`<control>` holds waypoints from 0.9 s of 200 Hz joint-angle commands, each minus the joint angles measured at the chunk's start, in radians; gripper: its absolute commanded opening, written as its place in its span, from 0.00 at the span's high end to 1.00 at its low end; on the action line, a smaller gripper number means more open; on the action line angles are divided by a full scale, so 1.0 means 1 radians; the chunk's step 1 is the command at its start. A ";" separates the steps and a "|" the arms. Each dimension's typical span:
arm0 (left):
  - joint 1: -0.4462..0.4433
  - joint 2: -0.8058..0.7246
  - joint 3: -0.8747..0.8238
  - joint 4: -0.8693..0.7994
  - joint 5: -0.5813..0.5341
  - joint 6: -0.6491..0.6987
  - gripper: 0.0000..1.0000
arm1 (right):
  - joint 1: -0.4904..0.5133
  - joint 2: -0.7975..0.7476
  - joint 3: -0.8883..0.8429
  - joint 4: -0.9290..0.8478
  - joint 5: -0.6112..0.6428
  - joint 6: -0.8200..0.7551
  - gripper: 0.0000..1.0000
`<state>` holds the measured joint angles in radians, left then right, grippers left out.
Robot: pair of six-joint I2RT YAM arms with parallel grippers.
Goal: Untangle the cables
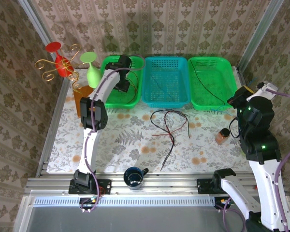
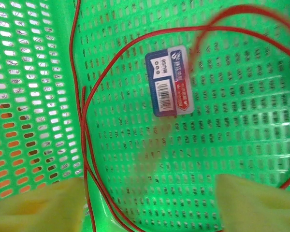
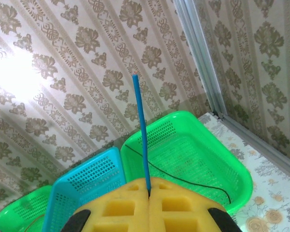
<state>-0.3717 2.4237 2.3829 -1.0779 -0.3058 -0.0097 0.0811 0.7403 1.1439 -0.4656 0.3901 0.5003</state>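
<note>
1. The left end effector hangs over the left green basket. Its two yellow pads are spread wide apart, and it holds nothing.
2. A red cable lies in a loose loop on the floor of that basket, just under the spread pads. That one looks done.
3. A black cable lies by itself in the right green basket. A thin dark cable seems to lie in the blue basket.
4. The right end effector is up in the air on the right side, with its pads pressed tight together. A thin blue strand sticks up from the crack between them. It is gripped, not just part of the tool.
5. Left to do — a bunch of cables, black and red. They are crossed over each other on the tabletop in front of the blue basket. I think the job is about half done.
</note>
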 commanded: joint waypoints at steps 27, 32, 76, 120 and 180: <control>-0.047 -0.283 -0.002 0.072 0.088 -0.080 0.04 | -0.007 -0.009 -0.012 0.069 -0.253 -0.012 1.00; -0.055 -0.303 -0.001 0.075 0.104 -0.081 0.02 | -0.005 -0.016 -0.037 0.110 -0.290 -0.014 1.00; -0.177 -0.545 -0.266 0.283 0.185 0.040 0.01 | -0.006 0.045 -0.067 0.199 -0.363 0.190 1.00; -0.404 -0.892 -0.974 1.035 0.259 0.456 0.03 | -0.003 0.160 0.020 0.159 -0.346 0.384 1.00; -0.635 -0.886 -1.322 1.643 0.323 0.898 0.05 | 0.012 0.230 0.082 0.122 -0.347 0.511 1.00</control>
<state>-0.9504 1.5185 1.0706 0.2111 -0.0277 0.6270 0.0834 0.9699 1.1904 -0.3294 0.0460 0.9272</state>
